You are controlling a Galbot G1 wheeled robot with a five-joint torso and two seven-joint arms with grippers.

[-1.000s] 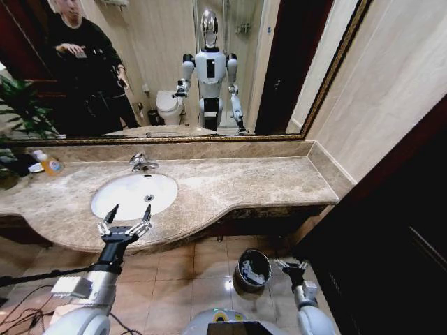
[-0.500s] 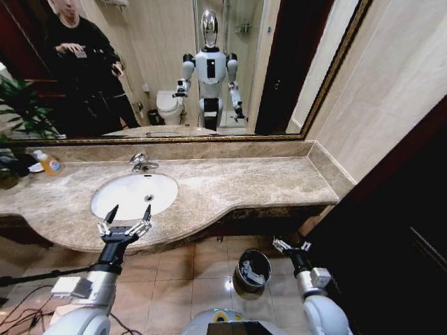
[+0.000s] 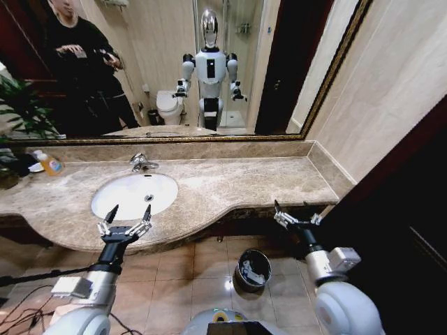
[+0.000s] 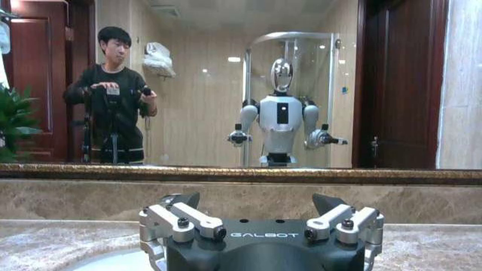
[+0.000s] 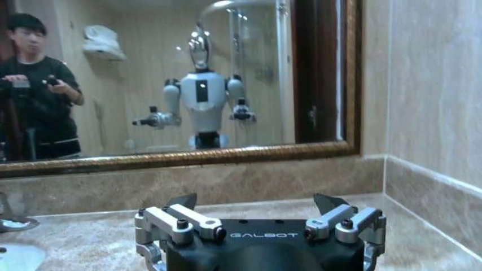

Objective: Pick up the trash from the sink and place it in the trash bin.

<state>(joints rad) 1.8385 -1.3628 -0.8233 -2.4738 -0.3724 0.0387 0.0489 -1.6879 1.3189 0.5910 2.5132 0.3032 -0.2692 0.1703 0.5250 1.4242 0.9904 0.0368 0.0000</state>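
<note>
Trash (image 3: 253,273) is lying in the bin (image 3: 253,260) at 6 o'clock; sink (image 3: 134,195) is looking bare. Left gripper (image 3: 128,211) and right gripper (image 3: 295,212) are hanging spread, empty. Probably worth scanning the basin.

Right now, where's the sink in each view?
Head view: the sink sits left of centre, just beyond the left gripper.
Left wrist view: pale sliver beside that gripper's finger.
Right wrist view: pale patch beside the right gripper.
Shared landmark: the mirrored robot.

Dim warm indoor light, head view edges bowed, right wrist view soft.
</note>
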